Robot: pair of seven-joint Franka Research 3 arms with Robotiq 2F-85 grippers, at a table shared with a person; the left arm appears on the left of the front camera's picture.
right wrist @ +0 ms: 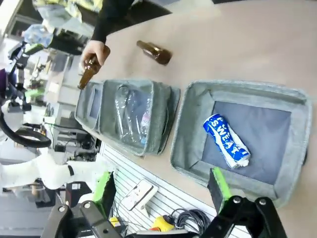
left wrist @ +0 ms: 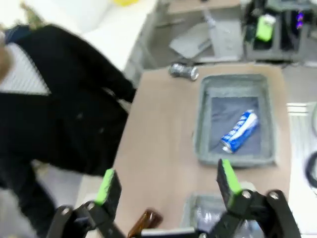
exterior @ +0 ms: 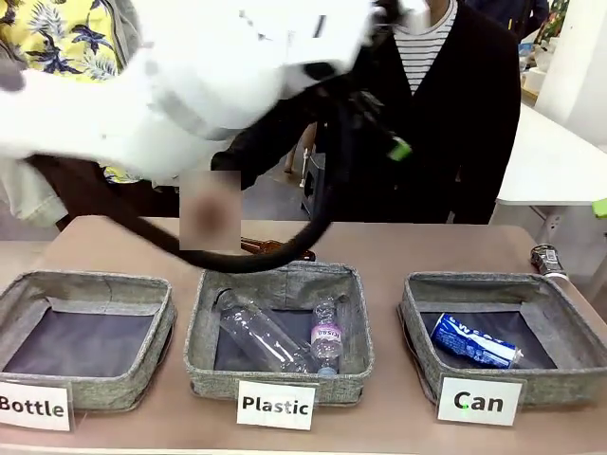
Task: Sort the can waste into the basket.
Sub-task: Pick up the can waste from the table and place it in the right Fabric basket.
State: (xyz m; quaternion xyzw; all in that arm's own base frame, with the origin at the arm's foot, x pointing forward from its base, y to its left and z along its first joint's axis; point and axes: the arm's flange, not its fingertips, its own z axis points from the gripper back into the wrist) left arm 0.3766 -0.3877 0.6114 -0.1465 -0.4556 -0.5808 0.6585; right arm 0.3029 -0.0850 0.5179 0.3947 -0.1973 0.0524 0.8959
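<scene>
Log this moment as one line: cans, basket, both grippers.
blue can: inside Can basket | silvery can: on table beyond basket | left gripper: open, empty | right gripper: open, empty

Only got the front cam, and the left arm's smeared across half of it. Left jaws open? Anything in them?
Observer: In the left wrist view the left gripper is open, with nothing between its pads.
Operator: Person's hand? I can't make it out.
Observer: In the right wrist view the hand holds a brown bottle near the far rim of the Bottle basket.
Operator: And the right gripper?
Observer: The right gripper is open and empty, short of the Can basket, on the robot's side of it.
</scene>
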